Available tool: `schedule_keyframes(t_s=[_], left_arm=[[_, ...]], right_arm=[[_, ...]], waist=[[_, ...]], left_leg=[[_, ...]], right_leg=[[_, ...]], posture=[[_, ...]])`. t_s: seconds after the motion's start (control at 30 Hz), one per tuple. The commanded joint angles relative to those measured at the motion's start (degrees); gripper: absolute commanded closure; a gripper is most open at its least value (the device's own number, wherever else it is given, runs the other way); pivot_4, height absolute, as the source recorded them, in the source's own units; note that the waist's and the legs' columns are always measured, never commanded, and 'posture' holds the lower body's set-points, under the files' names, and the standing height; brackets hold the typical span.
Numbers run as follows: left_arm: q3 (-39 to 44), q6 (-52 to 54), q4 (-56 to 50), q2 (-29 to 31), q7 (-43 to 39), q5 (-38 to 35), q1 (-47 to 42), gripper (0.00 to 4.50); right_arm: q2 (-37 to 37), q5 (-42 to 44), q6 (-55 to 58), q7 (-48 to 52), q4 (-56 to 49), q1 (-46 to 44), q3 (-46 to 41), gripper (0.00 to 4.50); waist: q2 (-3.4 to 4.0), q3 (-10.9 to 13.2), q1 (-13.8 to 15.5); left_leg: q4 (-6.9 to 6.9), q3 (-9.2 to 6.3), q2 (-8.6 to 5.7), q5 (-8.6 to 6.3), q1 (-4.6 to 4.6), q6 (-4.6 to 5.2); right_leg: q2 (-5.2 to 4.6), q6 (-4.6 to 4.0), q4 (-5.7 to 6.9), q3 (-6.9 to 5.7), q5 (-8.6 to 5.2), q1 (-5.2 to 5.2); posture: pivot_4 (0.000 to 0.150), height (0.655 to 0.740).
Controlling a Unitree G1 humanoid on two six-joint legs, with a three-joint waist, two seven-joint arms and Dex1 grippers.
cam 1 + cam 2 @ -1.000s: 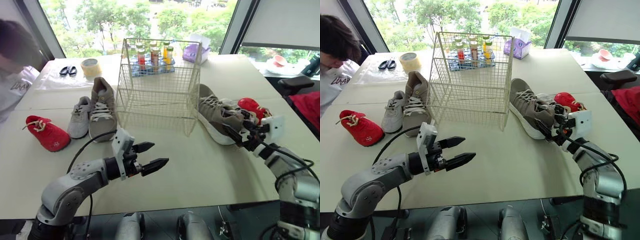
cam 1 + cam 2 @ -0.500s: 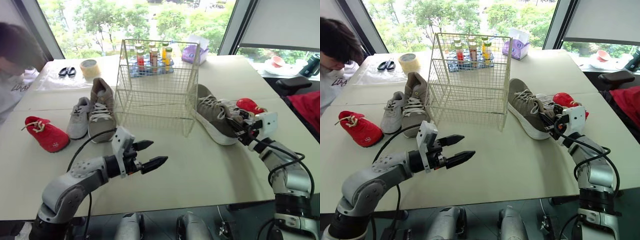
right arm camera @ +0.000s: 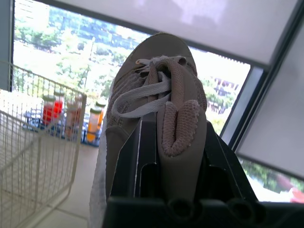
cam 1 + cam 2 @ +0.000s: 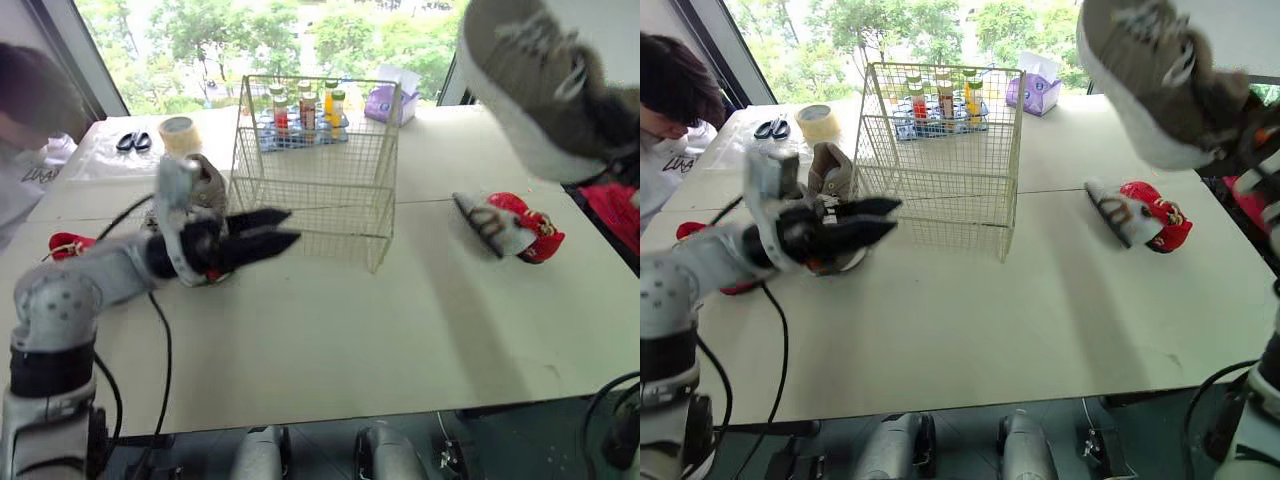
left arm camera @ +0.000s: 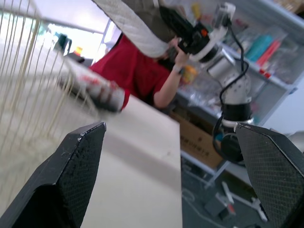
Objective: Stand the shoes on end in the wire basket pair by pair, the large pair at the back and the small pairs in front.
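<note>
I hold the grey shoe (image 4: 1150, 75) aloft, upper right; wire basket (image 4: 940, 150), upper centre; left gripper (image 4: 894, 215), fingers apart, centre left.

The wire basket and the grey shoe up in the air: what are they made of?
Wire basket: probably thin metal wire with a pale cream coating; it is a fine open grid you can see through.
Grey shoe: the upper looks like matte knit or mesh fabric, with a woven texture on the tongue and flat cloth laces; its white sole may be foam or rubber.
</note>
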Motion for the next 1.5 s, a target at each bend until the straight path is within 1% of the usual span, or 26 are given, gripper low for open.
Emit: schedule_keyframes(t_s=[0.03, 0.1, 0.2, 0.27, 0.33, 0.43, 0.53, 0.73, 0.9, 1.0, 1.1, 1.17, 1.2, 1.23, 1.3, 1.37, 1.4, 1.43, 1.5], left_arm=[[4.8, -3.3, 12.0, -0.5, 2.1, -0.1, -10.4, 0.0], [6.7, -4.7, 23.4, 0.6, 0.6, 1.8, -18.3, 0.0], [3.6, -6.6, 37.0, 5.0, -8.8, 10.2, -27.0, 0.0], [0.2, -8.1, 43.0, 6.8, -15.8, 16.1, -31.0, 0.0], [-1.9, -9.4, 47.9, 7.5, -21.2, 20.5, -34.6, 0.0], [-2.9, -8.7, 54.8, 7.7, -27.1, 24.7, -40.1, 0.0], [-5.3, -8.3, 57.0, 7.8, -33.3, 29.3, -42.7, 0.0], [-7.2, -6.7, 61.8, 5.5, -39.7, 35.6, -48.5, 0.0], [-11.4, -6.4, 62.3, 3.0, -46.8, 41.2, -48.8, 0.0], [-11.4, -6.1, 64.0, 2.3, -48.9, 43.0, -48.5, 0.81], [-10.1, -5.3, 64.4, 2.0, -49.6, 43.4, -48.5, 2.16], [-9.7, -4.5, 62.9, 2.1, -50.2, 43.3, -47.7, 3.0], [-9.5, -5.6, 60.4, 2.0, -50.3, 43.4, -46.2, 3.31], [-9.3, -6.6, 58.5, 1.9, -50.3, 43.5, -45.1, 3.31], [-5.1, -6.4, 55.3, 1.4, -45.9, 41.3, -43.0, 3.31], [1.7, -5.6, 51.9, 0.3, -38.4, 38.0, -41.0, 3.33], [5.6, -5.7, 49.9, -0.6, -33.3, 36.3, -40.0, 3.33], [10.2, -6.1, 46.7, -2.2, -26.8, 34.1, -38.2, 3.33], [17.2, -7.2, 39.1, -5.8, -16.4, 30.3, -35.0, 3.33]], right_arm=[[-3.8, 4.6, -0.7, 4.2, -0.9, -8.0, 2.3, 3.97], [-6.1, 5.8, -1.4, 9.4, 0.1, -13.2, 6.2, 3.97], [-9.7, 5.0, -3.8, 18.3, 3.5, -19.6, 12.5, 3.97], [-10.8, 3.9, -5.9, 22.9, 6.2, -23.2, 15.8, 3.97], [-10.9, 3.6, -7.3, 26.0, 8.4, -26.3, 17.9, 3.97], [-10.5, 2.6, -8.9, 29.8, 9.9, -29.3, 20.6, 3.97], [-9.4, 2.5, -9.6, 31.9, 9.8, -30.7, 22.2, 3.97], [-7.2, 2.7, -9.9, 34.3, 6.1, -30.6, 24.7, 3.97], [-5.2, 3.1, -9.3, 34.4, 3.5, -30.6, 25.3, 3.97], [-4.7, 3.2, -8.7, 33.9, 2.7, -30.5, 25.0, 4.02], [-4.2, 3.7, -8.0, 33.2, 2.0, -30.4, 24.4, 4.02], [-3.9, 3.8, -7.6, 32.7, 1.6, -30.5, 24.2, 4.02], [-3.7, 4.3, -6.9, 32.2, 1.4, -30.6, 24.0, 4.02], [-3.5, 4.6, -6.4, 32.0, 1.3, -30.6, 24.0, 4.02], [-2.3, 6.2, -4.6, 29.3, 2.0, -30.4, 22.1, 4.02], [0.2, 7.8, -2.8, 23.3, 5.7, -29.4, 17.3, 3.18], [1.7, 8.8, -2.2, 19.5, 7.9, -28.6, 14.1, 2.76], [4.0, 11.4, -0.7, 14.4, 10.3, -27.1, 9.3, 2.22], [7.6, 16.3, 1.7, 6.9, 11.7, -24.2, 2.5, 1.27]], waist=[[0.0, 0.0, 0.0], [-0.02, 0.0, -0.1], [-0.04, 0.0, -0.6], [-0.11, 0.1, -0.9], [-0.29, 0.2, -0.9], [-0.55, 0.3, -0.8], [-0.67, 0.4, -1.1], [-0.67, 0.4, -1.2], [-0.67, 0.4, -1.2], [-0.68, 0.4, -1.2], [-0.68, 0.4, -1.3], [-0.68, 0.4, -1.3], [-0.68, 0.4, -1.3], [-0.67, 0.4, -1.3], [-0.68, 0.4, -1.3], [-0.69, 0.4, -1.2], [-0.72, 0.4, -1.0], [-0.79, 0.4, -0.9], [-0.95, 0.3, -0.8]], left_leg=[[-0.01, 0.0, 0.0, 0.0, 0.02, 0.0], [-0.01, 0.02, -0.01, 0.02, -0.02, -0.03], [-0.09, 0.07, -0.01, 0.09, -0.04, -0.14], [-0.08, 0.16, -0.02, 0.13, -0.07, -0.22], [-0.07, 0.18, -0.04, 0.11, -0.09, -0.2], [0.01, 0.19, -0.05, 0.11, -0.2, -0.19], [0.01, 0.19, -0.04, 0.11, -0.41, -0.2], [0.02, 0.24, -0.03, 0.13, -0.7, -0.23], [0.05, 0.25, -0.03, 0.13, -0.7, -0.23], [0.07, 0.25, -0.02, 0.14, -0.71, -0.23], [0.06, 0.25, -0.02, 0.14, -0.71, -0.23], [0.06, 0.24, -0.01, 0.14, -0.71, -0.23], [0.06, 0.25, -0.01, 0.14, -0.71, -0.23], [0.06, 0.25, -0.01, 0.14, -0.71, -0.23], [0.07, 0.25, 0.0, 0.14, -0.7, -0.23], [0.12, 0.24, 0.0, 0.15, -0.71, -0.24], [0.14, 0.23, 0.0, 0.15, -0.71, -0.24], [0.22, 0.18, 0.0, 0.15, -0.72, -0.24], [0.33, 0.08, 0.01, 0.15, -0.72, -0.24]], right_leg=[[0.0, 0.0, -0.02, 0.0, 0.0, 0.01], [0.0, 0.0, 0.0, 0.01, 0.0, -0.03], [0.02, 0.01, -0.06, 0.01, -0.01, -0.08], [0.01, 0.09, -0.09, 0.03, -0.05, -0.09], [-0.03, 0.14, -0.14, 0.03, -0.07, -0.06], [-0.05, 0.15, -0.12, 0.02, -0.07, -0.12], [-0.05, 0.14, -0.06, 0.02, -0.07, -0.34], [-0.05, 0.14, 0.05, 0.04, -0.07, -0.69], [-0.06, 0.15, 0.07, 0.05, -0.07, -0.68], [-0.06, 0.14, 0.1, 0.05, -0.07, -0.69], [-0.06, 0.14, 0.11, 0.06, -0.07, -0.71], [-0.06, 0.14, 0.11, 0.07, -0.07, -0.72], [-0.06, 0.14, 0.11, 0.07, -0.07, -0.72], [-0.06, 0.14, 0.12, 0.07, -0.07, -0.72], [-0.06, 0.14, 0.13, 0.08, -0.07, -0.71], [-0.07, 0.14, 0.19, 0.08, -0.06, -0.71], [-0.07, 0.14, 0.21, 0.09, -0.06, -0.7], [-0.08, 0.14, 0.23, 0.07, -0.06, -0.68], [-0.1, 0.14, 0.23, 0.02, -0.05, -0.53]], posture=[[0.15, 0.6938], [0.15, 0.6938], [0.15, 0.6938], [0.15, 0.6938], [0.15, 0.6938], [0.15, 0.6938], [0.15, 0.6938], [0.15, 0.6938], [0.15, 0.6938], [0.15, 0.6938], [0.15, 0.6938], [0.15, 0.6938], [0.15, 0.6938], [0.15, 0.6938], [0.15, 0.6938], [0.15, 0.6938], [0.15, 0.6938], [0.15, 0.6938], [0.15, 0.6938]])
